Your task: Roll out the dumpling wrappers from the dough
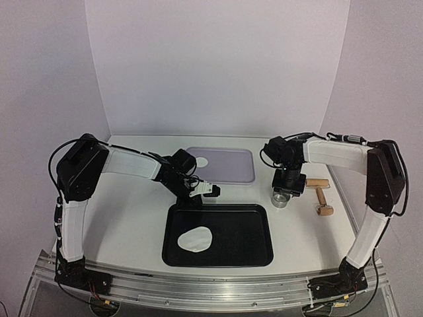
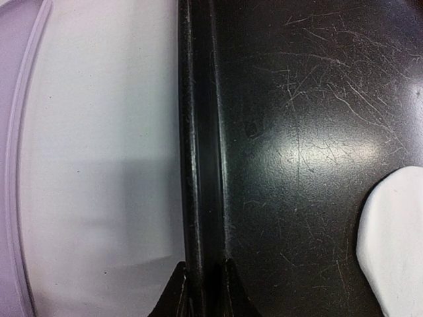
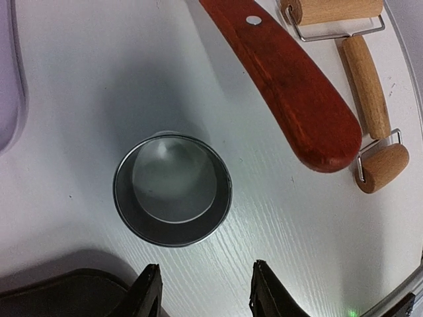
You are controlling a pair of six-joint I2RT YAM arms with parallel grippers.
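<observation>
A flat, irregular white piece of dough (image 1: 195,240) (image 2: 395,239) lies on the black tray (image 1: 251,247). My left gripper (image 1: 198,195) (image 2: 203,294) is shut on that tray's far rim (image 2: 201,152), one finger on each side of it. One small round dumpling wrapper (image 1: 201,162) rests on the lavender tray (image 1: 231,170) at the back. My right gripper (image 1: 285,188) (image 3: 206,290) hangs open just above the table. The small steel ring (image 1: 281,197) (image 3: 172,188) stands a little ahead of its fingertips, outside the jaws.
A red-brown wooden handle (image 3: 284,86) and a small double-ended wooden roller (image 1: 322,197) (image 3: 367,86) lie right of the ring, near the table's right edge. The lavender tray's edge (image 2: 13,165) lies just beyond the black tray's rim. White walls enclose the back and sides.
</observation>
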